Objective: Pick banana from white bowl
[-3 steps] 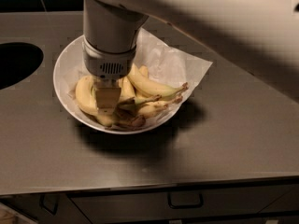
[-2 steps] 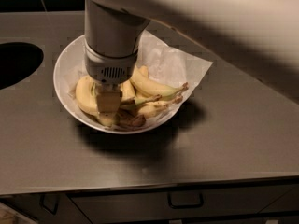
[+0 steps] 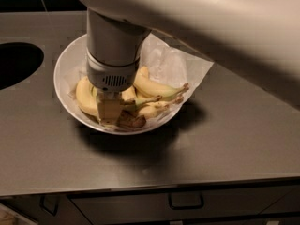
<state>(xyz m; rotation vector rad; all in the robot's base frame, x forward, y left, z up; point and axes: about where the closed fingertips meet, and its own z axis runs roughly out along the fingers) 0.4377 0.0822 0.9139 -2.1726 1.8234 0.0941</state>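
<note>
The white bowl [image 3: 63,71] sits on the grey counter, lined with white paper and holding a bunch of bananas. The banana [image 3: 84,96], plump, curved and plain yellow, lies at the bowl's left side. A longer banana [image 3: 157,88] with a dark stem lies at the right. My gripper [image 3: 109,110] reaches straight down into the bowl from the grey wrist above. It sits right against the plump banana's right side, among the bunch. The wrist hides the middle of the bunch.
A dark round opening [image 3: 16,62] is cut in the counter at the far left. The counter's front edge runs along the bottom, with drawer handles [image 3: 186,203] below it. My arm crosses the upper right of the view.
The wrist and gripper have moved a little lower into the bowl. The bananas and the bowl have not moved.
</note>
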